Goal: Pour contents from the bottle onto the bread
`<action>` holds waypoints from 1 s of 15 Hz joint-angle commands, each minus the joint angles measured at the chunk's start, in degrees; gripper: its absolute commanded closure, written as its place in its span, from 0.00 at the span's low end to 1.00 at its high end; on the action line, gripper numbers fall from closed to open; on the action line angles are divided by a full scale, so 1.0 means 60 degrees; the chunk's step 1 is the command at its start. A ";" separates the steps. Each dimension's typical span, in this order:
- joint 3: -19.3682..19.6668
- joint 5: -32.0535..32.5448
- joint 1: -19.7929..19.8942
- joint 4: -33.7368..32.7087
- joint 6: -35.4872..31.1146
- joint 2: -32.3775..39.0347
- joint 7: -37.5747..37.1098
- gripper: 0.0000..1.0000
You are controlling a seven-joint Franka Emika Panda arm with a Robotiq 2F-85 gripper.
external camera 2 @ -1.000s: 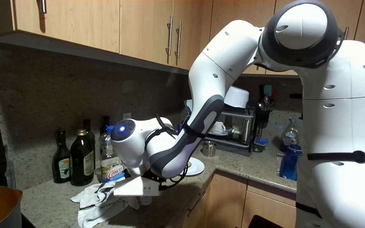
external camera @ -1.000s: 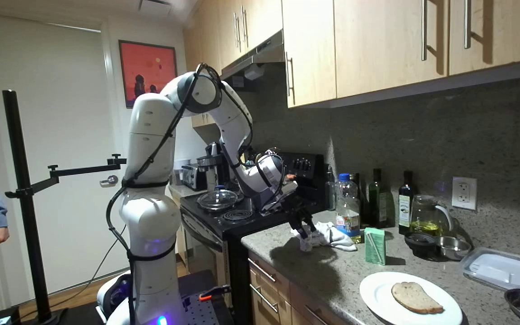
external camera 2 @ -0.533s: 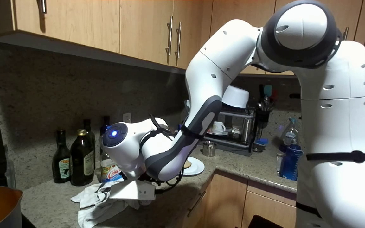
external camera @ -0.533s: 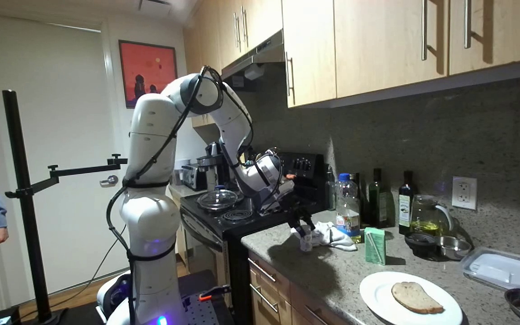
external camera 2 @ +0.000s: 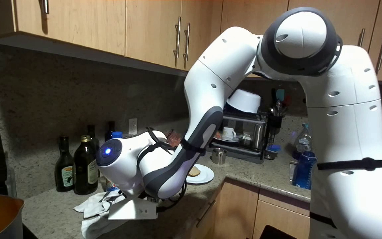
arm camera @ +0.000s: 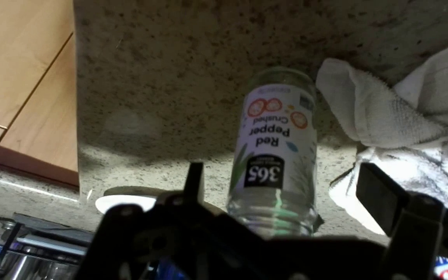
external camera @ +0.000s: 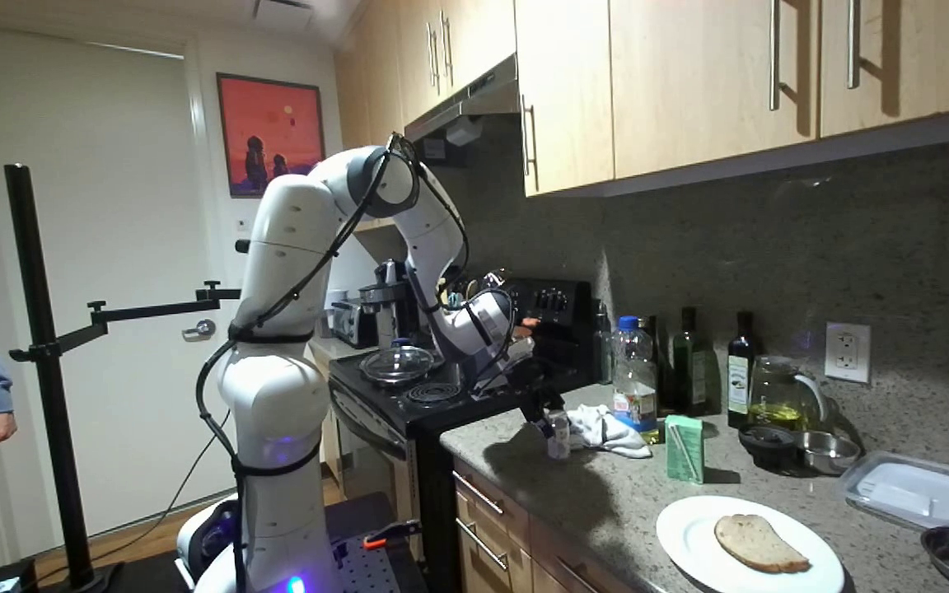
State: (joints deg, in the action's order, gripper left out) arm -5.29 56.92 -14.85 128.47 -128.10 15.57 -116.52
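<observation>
A small clear bottle [arm camera: 276,140] with a white "Red Pepper Crushed" label stands on the counter. In an exterior view the bottle [external camera: 558,443] is upright near the counter's front edge. My gripper [arm camera: 281,175] is open, with the bottle between its fingers and gaps to both pads. The bottle's neck end is hidden behind the gripper body. In an exterior view my gripper [external camera: 547,418] reaches down tilted at the bottle's upper part. The bread [external camera: 759,543], a tan slice, lies on the white plate [external camera: 679,531]; the bread [external camera 2: 194,171] shows in both exterior views.
A crumpled white towel [external camera: 606,428] lies right beside the bottle. A large oil bottle [external camera: 633,379], a green carton [external camera: 684,449] and dark bottles [external camera: 689,362] stand behind. A glass jug [external camera: 771,395] and a plastic tray [external camera: 907,494] are farther along. The stove [external camera: 376,412] adjoins the counter.
The arm and hand have shifted toward the stove, and the fingers have drawn slightly back and down, showing more of the bottle. The bottle, bread and plate have not moved.
</observation>
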 commanded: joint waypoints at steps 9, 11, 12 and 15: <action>-0.0071 0.0106 -0.0196 -0.0998 0.0854 0.1104 -0.0233 0.58; -0.0060 0.0104 -0.0186 -0.1009 0.0936 0.1064 -0.0269 0.72; -0.0054 0.0094 -0.0176 -0.1003 0.0968 0.1036 -0.0287 0.73; -0.0027 0.0080 -0.0126 -0.0923 0.1019 0.0967 -0.0324 0.73</action>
State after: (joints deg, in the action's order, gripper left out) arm -5.39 56.92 -15.56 123.06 -124.05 21.82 -116.52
